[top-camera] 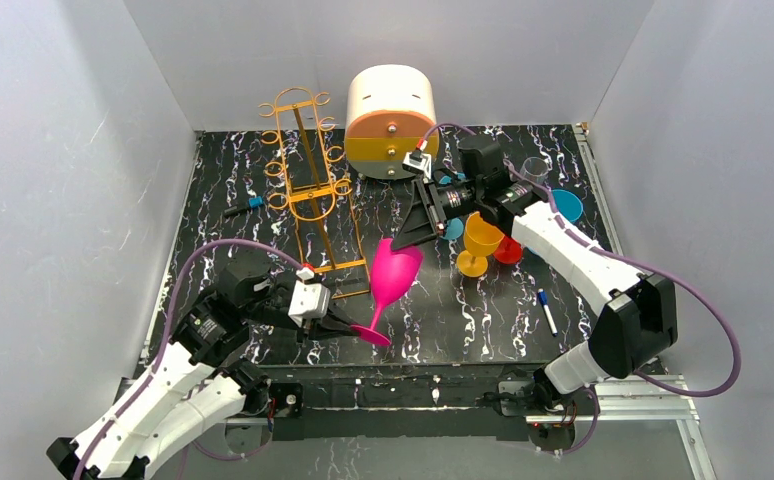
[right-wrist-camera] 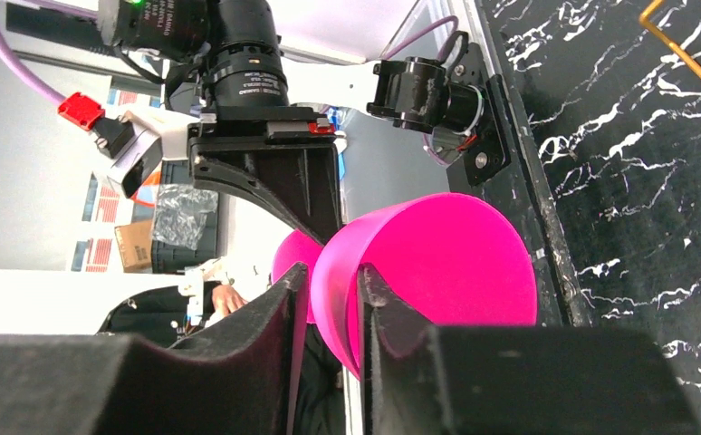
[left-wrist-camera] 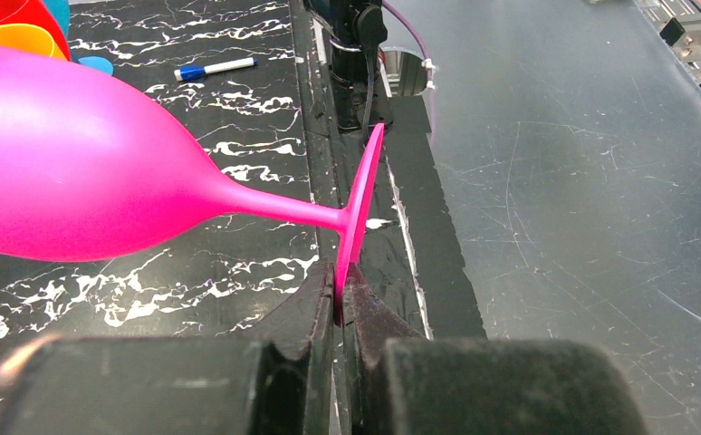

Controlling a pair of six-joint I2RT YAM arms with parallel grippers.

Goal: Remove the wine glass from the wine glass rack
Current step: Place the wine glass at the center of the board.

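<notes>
The pink wine glass [top-camera: 393,275] hangs tilted above the table in front of the base of the orange-gold wire wine glass rack [top-camera: 308,185], clear of the rails. My left gripper [top-camera: 358,328] is shut on the glass's foot, whose thin edge sits pinched between the fingers in the left wrist view [left-wrist-camera: 340,290]. My right gripper [top-camera: 403,240] is closing on the bowl's rim; in the right wrist view [right-wrist-camera: 333,281] one finger is inside the bowl [right-wrist-camera: 456,263] and one outside. A piece of the rack wire [right-wrist-camera: 682,50] shows at the top right.
A white-and-orange round drawer box [top-camera: 391,120] stands behind the rack. An orange glass [top-camera: 480,240], a red one [top-camera: 509,250], a blue dish [top-camera: 566,205] and a clear glass [top-camera: 535,170] crowd under the right arm. A marker [top-camera: 547,310] lies front right.
</notes>
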